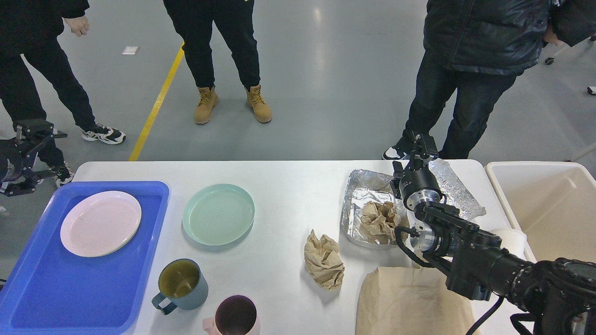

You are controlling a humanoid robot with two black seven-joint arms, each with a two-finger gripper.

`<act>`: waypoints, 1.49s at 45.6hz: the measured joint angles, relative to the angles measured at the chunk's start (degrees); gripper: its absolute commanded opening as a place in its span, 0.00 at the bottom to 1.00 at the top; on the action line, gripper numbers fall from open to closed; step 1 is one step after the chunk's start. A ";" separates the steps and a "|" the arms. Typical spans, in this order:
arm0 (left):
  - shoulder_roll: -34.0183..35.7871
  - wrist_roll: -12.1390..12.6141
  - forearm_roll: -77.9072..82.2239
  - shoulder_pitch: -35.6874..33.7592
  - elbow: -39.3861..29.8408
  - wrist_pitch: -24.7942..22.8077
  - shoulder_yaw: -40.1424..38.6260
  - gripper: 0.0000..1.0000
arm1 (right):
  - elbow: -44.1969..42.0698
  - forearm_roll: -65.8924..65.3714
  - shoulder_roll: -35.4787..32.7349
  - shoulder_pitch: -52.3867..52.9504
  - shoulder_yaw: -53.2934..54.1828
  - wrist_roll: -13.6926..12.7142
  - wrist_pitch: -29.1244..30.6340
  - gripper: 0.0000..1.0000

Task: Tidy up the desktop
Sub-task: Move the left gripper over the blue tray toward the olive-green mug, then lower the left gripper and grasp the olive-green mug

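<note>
The white desktop (288,195) carries a blue tray (93,288) with a pink plate (100,223) on it. Beside the tray lie a green plate (218,214), a grey-blue mug (179,284) and a pink mug (235,316). A crumpled brown paper ball (323,260) lies mid-table. A foil tray (368,204) holds another paper wad (379,218). My left gripper (39,156) hangs open at the view's left edge, beyond the table, holding nothing. My right gripper (421,146) points away over the far table edge beside crumpled foil (458,188), seen end-on and dark.
A flat brown paper bag (409,302) lies at the front right under my right arm. A white roll (512,239) stands beside a cream bin (549,209) past the table's right end. Three people stand on the floor behind the table.
</note>
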 measured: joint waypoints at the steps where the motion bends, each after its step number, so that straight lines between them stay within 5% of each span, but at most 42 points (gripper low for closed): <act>1: 0.05 0.92 0.00 -0.69 0.00 -0.05 1.23 0.97 | 0.00 0.00 0.00 0.00 0.00 0.00 0.00 1.00; 7: 0.22 3.82 0.13 -5.20 -0.27 -0.70 11.64 0.97 | 0.00 -0.01 0.00 0.00 0.00 0.00 0.00 1.00; 18: -1.91 4.10 3.83 -13.50 -2.20 -11.45 38.47 0.97 | 0.00 -0.01 0.00 0.00 0.00 0.00 0.00 1.00; 27: -8.75 3.97 5.51 -20.01 -5.85 -12.77 54.19 0.97 | 0.00 -0.01 0.00 0.00 0.00 0.00 0.00 1.00; 44: -10.14 3.71 5.39 -35.03 -29.93 -12.78 65.19 0.97 | 0.00 -0.01 0.00 0.00 0.00 0.00 0.00 1.00; 68: -16.27 3.64 5.32 -36.95 -46.54 -12.78 55.50 0.96 | 0.00 0.01 0.00 0.00 0.00 0.00 0.00 1.00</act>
